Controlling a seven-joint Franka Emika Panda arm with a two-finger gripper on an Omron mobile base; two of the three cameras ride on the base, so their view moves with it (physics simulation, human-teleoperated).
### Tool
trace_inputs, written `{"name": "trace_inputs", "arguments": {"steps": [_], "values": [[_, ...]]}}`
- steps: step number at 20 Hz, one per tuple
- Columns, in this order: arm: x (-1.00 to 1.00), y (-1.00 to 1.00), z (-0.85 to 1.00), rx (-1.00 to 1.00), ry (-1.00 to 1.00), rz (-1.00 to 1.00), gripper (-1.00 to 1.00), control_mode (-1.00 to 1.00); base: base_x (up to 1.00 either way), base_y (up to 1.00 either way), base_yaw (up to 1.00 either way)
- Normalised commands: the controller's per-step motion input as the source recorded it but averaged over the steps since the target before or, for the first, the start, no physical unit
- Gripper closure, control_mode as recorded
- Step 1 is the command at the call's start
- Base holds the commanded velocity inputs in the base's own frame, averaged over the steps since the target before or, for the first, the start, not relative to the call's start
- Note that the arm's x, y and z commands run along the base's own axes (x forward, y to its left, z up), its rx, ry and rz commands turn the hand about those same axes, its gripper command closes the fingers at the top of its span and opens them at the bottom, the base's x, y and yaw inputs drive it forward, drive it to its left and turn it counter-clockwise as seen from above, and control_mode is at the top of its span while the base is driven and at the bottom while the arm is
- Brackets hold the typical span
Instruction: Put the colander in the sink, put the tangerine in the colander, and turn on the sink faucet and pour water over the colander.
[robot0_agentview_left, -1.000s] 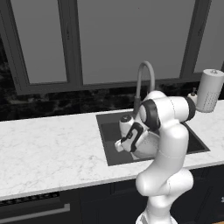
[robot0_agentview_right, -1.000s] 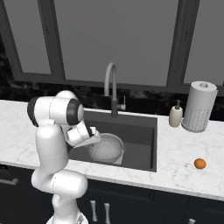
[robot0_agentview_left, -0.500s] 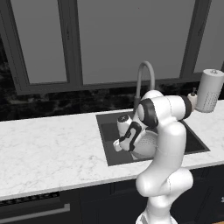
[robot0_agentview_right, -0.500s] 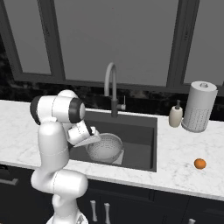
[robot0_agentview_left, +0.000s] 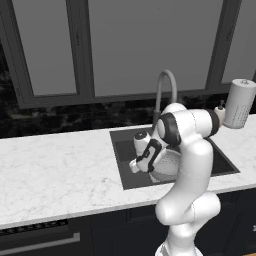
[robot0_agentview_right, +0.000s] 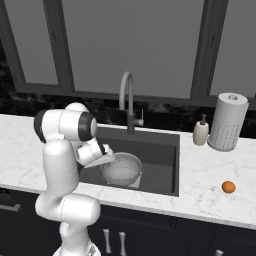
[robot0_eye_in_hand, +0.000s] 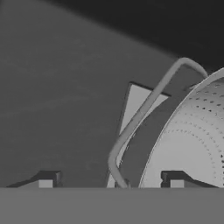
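Colander (robot0_eye_in_hand: 192, 144) handle between spread pincer (robot0_eye_in_hand: 109, 181) tips.

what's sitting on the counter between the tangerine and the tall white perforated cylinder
Nothing: in the right base view only bare white marble counter lies between the tangerine and the white perforated cylinder. The soap dispenser stands left of the cylinder, off that stretch.

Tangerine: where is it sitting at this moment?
In the right base view the tangerine lies on the white marble counter right of the sink, in front of the tall white perforated cylinder, well apart from the colander.
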Motion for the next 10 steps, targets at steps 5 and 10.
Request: {"name": "trace_inputs", "arguments": {"steps": [5,10], "values": [[-0.15,-0.02,0.23,0.0,-0.06,0.0,-1.0,-1.0,0.0,0.0,0.0],[-0.14,-0.01,0.62,0.02,0.0,-0.02,-1.0,-1.0,0.0,0.0,0.0]]}}
